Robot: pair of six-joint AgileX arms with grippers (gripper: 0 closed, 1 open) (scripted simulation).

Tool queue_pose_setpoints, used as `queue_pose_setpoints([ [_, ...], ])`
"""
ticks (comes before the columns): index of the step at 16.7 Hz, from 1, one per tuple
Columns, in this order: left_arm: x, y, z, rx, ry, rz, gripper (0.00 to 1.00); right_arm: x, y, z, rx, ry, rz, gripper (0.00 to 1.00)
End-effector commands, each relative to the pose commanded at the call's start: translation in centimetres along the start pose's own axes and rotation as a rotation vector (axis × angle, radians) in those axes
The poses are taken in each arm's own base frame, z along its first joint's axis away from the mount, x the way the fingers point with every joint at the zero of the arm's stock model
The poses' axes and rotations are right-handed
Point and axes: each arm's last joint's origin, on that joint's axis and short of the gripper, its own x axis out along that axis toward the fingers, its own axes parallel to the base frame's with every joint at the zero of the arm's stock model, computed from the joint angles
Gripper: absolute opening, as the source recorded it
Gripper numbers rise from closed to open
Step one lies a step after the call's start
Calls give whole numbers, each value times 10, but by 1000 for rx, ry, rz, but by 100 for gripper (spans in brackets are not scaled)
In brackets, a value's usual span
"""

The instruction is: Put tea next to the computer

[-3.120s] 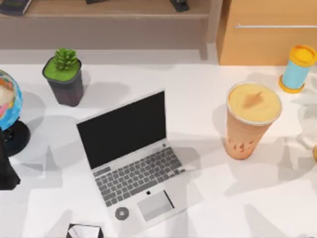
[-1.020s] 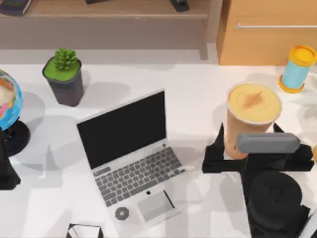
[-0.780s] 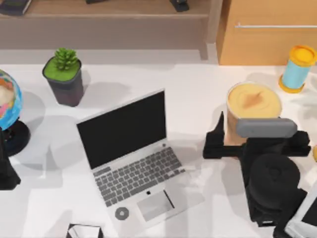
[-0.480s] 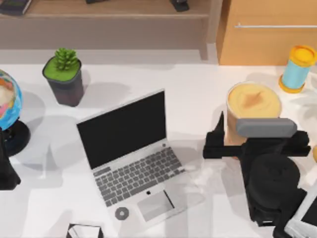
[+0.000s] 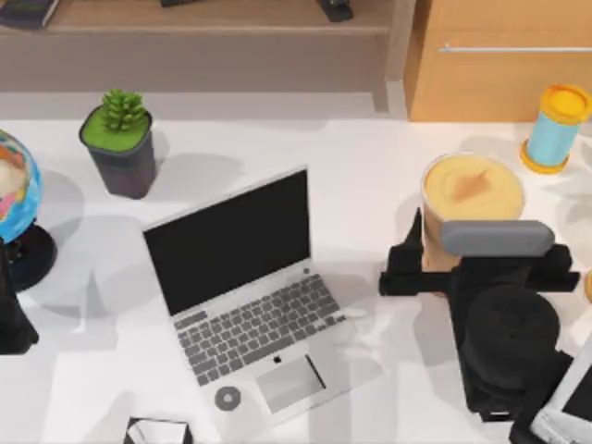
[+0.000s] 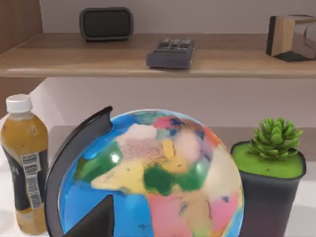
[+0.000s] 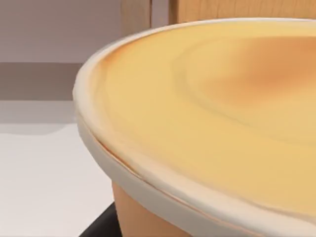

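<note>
The tea (image 5: 473, 188), a tall tapered peach-orange cup with a pale rim and a smooth, creamy yellow-orange top, is standing upright toward the right edge of the bench, well apart from the computer (image 5: 242, 296) and nearer the back edge than the front. The right gripper (image 5: 474, 273) is sitting against the cup's near side, its dark fingers reaching out to either flank of the body; whether they are already pressing the wall or only bracketing it I cannot tell. The right wrist view is looking across the cup's rim (image 7: 128, 168) from very close, with a dark finger edge low beside the orange wall. My judgement is that the grasp step is in hand and the carry has not begun: the next move is calling for a firm squeeze low on the taper, a level lift so the filled top is not tipping, then a travel leftward to set the cup just beside the laptop's right side without nudging it. The computer is a thin silver slab, open, with a matte black screen, grey keys and a light trackpad, lying slantwise near the bench's middle. The left arm (image 5: 11, 314) is staying parked at the left edge by the glossy globe (image 6: 148, 177).
</note>
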Motion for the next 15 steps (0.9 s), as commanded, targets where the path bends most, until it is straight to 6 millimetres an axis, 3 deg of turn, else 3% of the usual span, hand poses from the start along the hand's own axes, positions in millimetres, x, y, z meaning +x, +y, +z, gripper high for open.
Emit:
queue_pose_setpoints([
  [4,0,0,0,0,0,0,100,0,0,0,0,0,0,2],
  [15,0,0,0,0,0,0,100,-1,0,2,1,1,1,0],
])
